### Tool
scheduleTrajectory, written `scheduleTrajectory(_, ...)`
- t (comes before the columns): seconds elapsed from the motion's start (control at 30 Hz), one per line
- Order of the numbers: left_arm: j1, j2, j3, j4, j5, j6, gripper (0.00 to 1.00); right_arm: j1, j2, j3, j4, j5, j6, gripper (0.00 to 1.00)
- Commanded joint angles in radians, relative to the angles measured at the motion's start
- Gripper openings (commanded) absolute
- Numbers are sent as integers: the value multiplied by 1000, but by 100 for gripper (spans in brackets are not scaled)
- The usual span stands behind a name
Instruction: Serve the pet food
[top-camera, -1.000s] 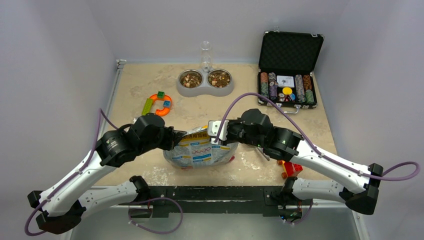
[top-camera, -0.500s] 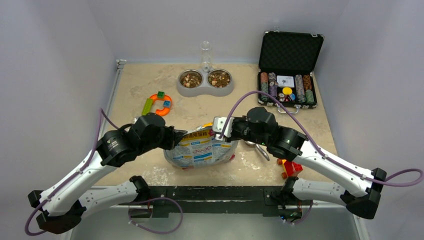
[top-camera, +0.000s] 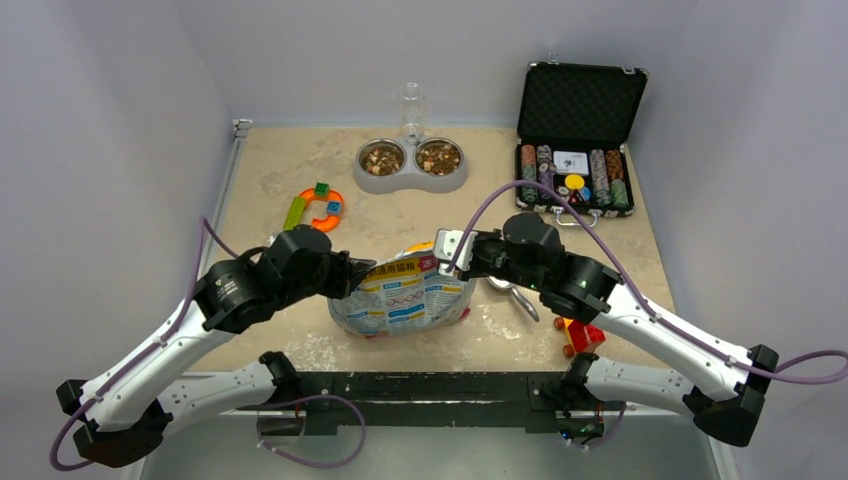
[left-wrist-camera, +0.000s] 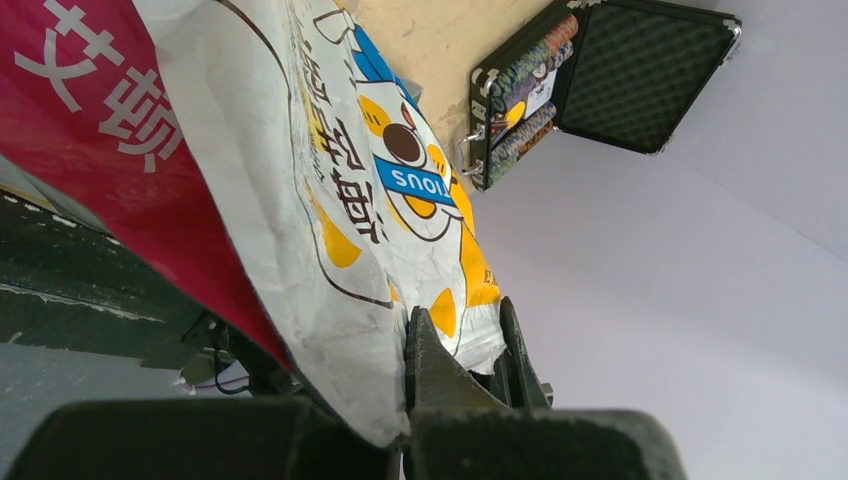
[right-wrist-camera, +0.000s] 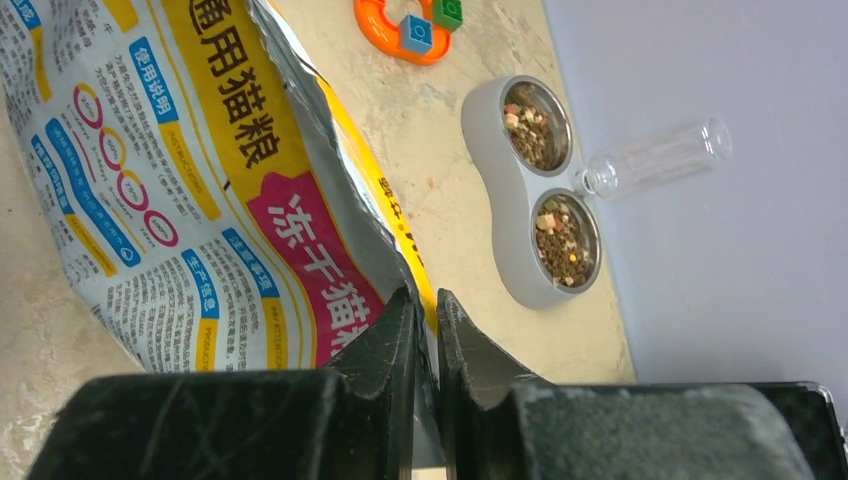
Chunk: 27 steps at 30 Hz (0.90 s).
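The left end effector (top-camera: 352, 275) is pressed together on the left side edge of the foil bag (top-camera: 400, 295). In the left wrist view the two fingers of the left end effector (left-wrist-camera: 460, 322) pinch the white and yellow border of the foil bag (left-wrist-camera: 330, 180), with no gap visible.

The right end effector (top-camera: 445, 250) is at the upper right corner of the bag. In the right wrist view its fingers (right-wrist-camera: 422, 300) are nearly together, and the thin yellow and silver edge of the bag (right-wrist-camera: 150, 180) goes between them, so it is pinching this edge. The bag stands on the table (top-camera: 300, 160) between both end effectors, with its mouth toward the far side.

The pet food (top-camera: 383, 158) is not near them. It lies in the two cups of a grey double bowl (top-camera: 410, 182), beyond both end effectors and well apart from them. In the right wrist view the pet food (right-wrist-camera: 565, 240) is up and to the right of the fingertips, with a clear bottle (right-wrist-camera: 660, 155) fixed to the bowl (right-wrist-camera: 480, 150).

An open black case (top-camera: 583, 105) with poker chips stands beyond the right end effector, to its right. An orange and green toy (top-camera: 318, 208) lies just beyond the left end effector. A small metal utensil (top-camera: 515, 295) lies under the right arm, and red blocks (top-camera: 578, 335) lie nearer to the base.
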Motion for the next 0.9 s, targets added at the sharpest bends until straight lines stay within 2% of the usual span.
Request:
scheduleTrajectory(0.0, -3, -39, 34, -55, 10, -441, 0, -111, -62, -16, 24, 276, -20, 11)
scheduleTrajectory(0.1, -3, -38, 35, -55, 10, -441, 0, -116, -60, -20, 10, 289, -32, 0)
scheduleTrajectory(0.3, -3, -16, 30, -9, 29, -422, 0, -113, -95, -10, -35, 217, -54, 0)
scheduleTrajectory(0.4, -3, 19, 31, 40, 63, -395, 22, -106, -99, 9, -48, 163, -57, 0)
scheduleTrajectory(0.5, -4, 41, 44, 51, 68, -378, 35, -88, -96, 8, -34, 164, -65, 0)
scheduleTrajectory(0.53, -3, 46, 46, 53, 68, -376, 36, -82, -92, 10, -36, 169, -68, 0)
scheduleTrajectory(0.87, -3, 109, 70, 114, 88, -354, 37, -14, -83, 6, -20, 185, -78, 0)
